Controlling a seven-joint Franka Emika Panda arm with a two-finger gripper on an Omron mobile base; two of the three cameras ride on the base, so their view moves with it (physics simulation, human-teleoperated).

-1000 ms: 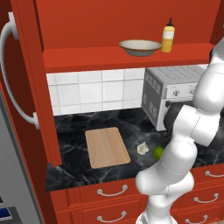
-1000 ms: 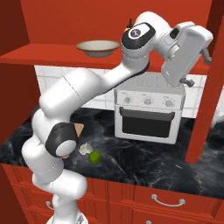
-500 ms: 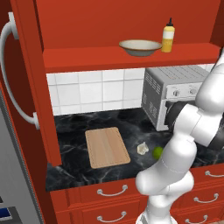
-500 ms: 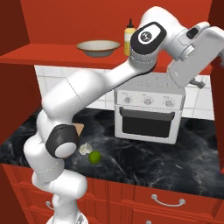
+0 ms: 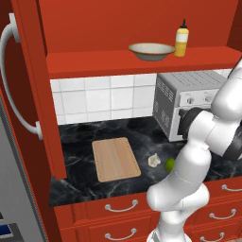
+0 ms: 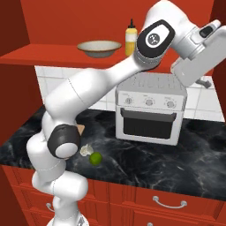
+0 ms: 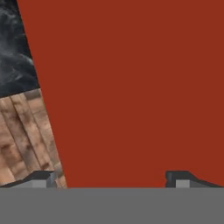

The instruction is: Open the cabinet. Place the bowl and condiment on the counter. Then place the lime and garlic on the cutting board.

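Observation:
The cabinet (image 5: 142, 28) stands open, and its left door (image 5: 33, 94) with the long curved handle is swung out. On its red shelf sit the cream bowl (image 5: 151, 51) (image 6: 99, 47) and the yellow condiment (image 5: 181, 41) (image 6: 130, 42), side by side. Below, the cutting board (image 5: 116, 159) lies bare on the black counter (image 5: 85, 137). Right of the board, the garlic (image 5: 153, 160) (image 6: 86, 151) and the lime (image 5: 169, 164) (image 6: 96, 158) lie together. My gripper (image 6: 199, 80) (image 7: 111, 179) is open and holds nothing. It hangs high at the right, close against a flat red cabinet panel (image 7: 131, 87).
A silver toaster oven (image 6: 152, 108) stands on the counter under the shelf, below my hand. Red drawers (image 5: 118, 212) with small handles run along the counter front. White tiles (image 5: 104, 99) back the counter. Wood floor (image 7: 22, 135) shows beside the red panel.
The hand has swung further right and slightly up, away from the shelf. The jaws stayed open. Bowl, condiment, lime and garlic have not moved.

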